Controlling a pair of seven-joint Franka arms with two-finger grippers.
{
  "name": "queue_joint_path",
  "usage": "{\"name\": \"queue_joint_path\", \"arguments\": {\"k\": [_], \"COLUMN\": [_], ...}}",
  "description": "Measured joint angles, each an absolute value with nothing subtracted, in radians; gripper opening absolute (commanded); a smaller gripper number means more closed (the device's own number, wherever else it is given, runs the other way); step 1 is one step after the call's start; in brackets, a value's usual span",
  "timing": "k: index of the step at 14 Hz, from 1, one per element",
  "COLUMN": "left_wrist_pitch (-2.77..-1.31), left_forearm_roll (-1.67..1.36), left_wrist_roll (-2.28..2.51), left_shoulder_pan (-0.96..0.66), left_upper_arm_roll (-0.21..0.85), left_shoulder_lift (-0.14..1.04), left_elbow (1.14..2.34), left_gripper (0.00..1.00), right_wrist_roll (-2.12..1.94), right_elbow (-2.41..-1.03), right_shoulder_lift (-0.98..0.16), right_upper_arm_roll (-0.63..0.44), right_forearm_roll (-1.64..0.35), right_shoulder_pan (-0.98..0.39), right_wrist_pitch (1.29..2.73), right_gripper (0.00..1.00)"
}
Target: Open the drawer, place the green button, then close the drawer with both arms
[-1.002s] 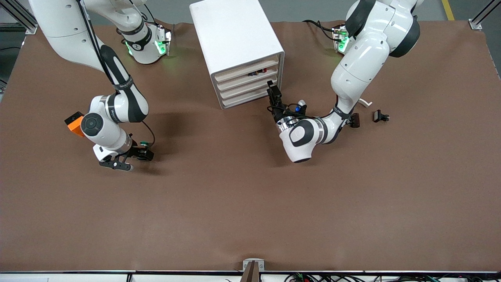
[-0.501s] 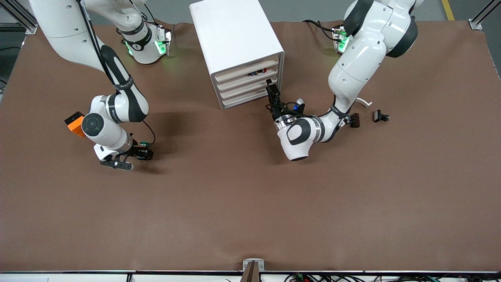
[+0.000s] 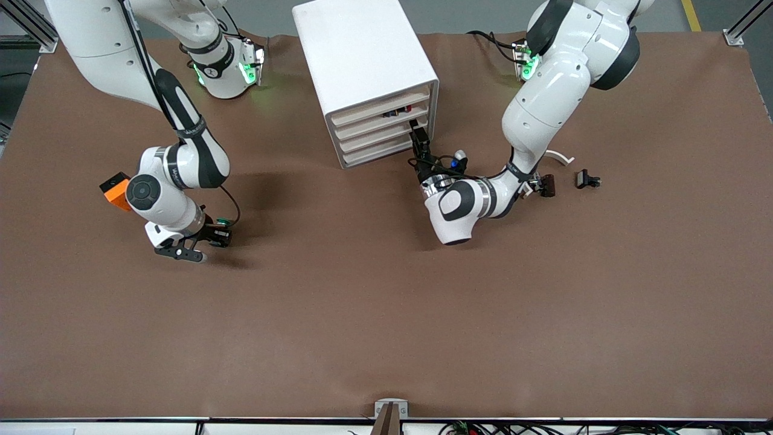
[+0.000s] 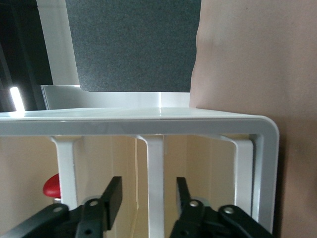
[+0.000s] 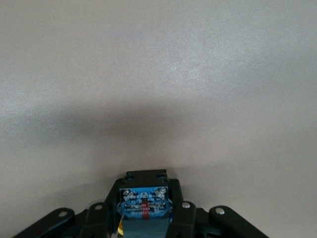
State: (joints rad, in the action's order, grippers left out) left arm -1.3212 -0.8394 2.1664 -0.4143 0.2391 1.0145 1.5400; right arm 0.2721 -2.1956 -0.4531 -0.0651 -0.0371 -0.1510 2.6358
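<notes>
the white cabinet [image 3: 368, 72] is sitting at the upper middle of the front view, its four drawers facing down and toward the left arm's end of the table. the left gripper [image 3: 418, 138] is reaching in at the cabinet's front, right at the edge of the third drawer [image 3: 379, 138] from the top; in the left wrist view its fingers [image 4: 111, 196] are standing apart on either side of a white divider bar [image 4: 154, 183] of the cabinet front, not pressing on it, so the claw is released. a small red part [image 4: 50, 184] is lying in a drawer at the lower left of that view. the right gripper [image 3: 212, 237] is sitting low over the table at the left middle of the front view, clenched around the button [image 5: 143, 204]; in the right wrist view the button's blue base is showing squeezed between the black fingers at the bottom middle. the orange block [image 3: 115, 190] is peeking out beside the right arm's elbow. near the left arm's forearm, at the right middle of the front view, a brown clip [image 3: 547, 185] and a black clip [image 3: 586, 179] are lying on the brown table [image 3: 386, 314].
</notes>
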Motion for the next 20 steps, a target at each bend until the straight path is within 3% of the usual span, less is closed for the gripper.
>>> {"name": "queue_joint_path", "arguments": {"k": [3,6,20], "left_wrist_pitch": [-1.323,-1.329,-1.318], "left_forearm_roll": [-0.839,-0.839,-0.841], "left_wrist_roll": [2.167,2.176,2.181], "left_shoulder_pan": [-0.43,-0.431,-0.416], "left_upper_arm_roll": [0.239,0.238,0.181], "left_shoulder_lift": [1.015,1.015,1.014], "left_elbow": [1.54,1.54,1.508], "left_gripper": [0.15,0.12,0.13], "right_wrist_roll": [0.304,0.309,0.311], "right_elbow": [-2.185,-2.179,-2.15], "right_shoulder_lift": [-0.451,-0.447,-0.428], "right_upper_arm_roll": [-0.065,-0.066,-0.074], "right_forearm_roll": [-0.037,-0.037,-0.037], "right_shoulder_pan": [-0.151,-0.151,-0.15], "right_wrist_pitch": [2.599,2.595,2.535], "right_gripper": [0.0,0.0,0.0]}}
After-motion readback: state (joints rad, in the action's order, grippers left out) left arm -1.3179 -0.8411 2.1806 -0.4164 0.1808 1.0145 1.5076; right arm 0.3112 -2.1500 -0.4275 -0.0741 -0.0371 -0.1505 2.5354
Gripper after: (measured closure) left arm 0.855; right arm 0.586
